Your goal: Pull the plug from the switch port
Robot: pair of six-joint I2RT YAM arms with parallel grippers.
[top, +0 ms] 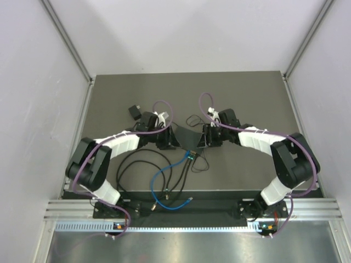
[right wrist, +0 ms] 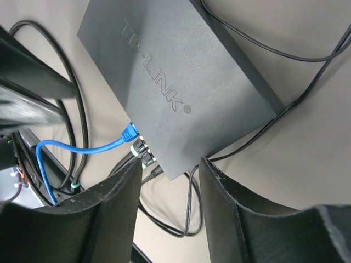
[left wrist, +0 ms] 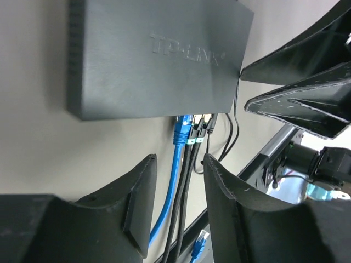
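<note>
The black switch (top: 185,137) lies flat at mid-table between both arms. The blue plug (left wrist: 182,129) is seated in its near edge beside black plugs (left wrist: 200,129). The left gripper (left wrist: 180,161) has its jaws partly apart and empty above the cables. The right gripper (right wrist: 169,164) is likewise parted and empty at the switch's corner, possibly touching it.

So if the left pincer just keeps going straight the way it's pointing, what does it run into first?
Most likely the blue plug and the black plugs beside it, seated in the switch box edge. The left pincer straddles their cables, though depth is unclear.
</note>
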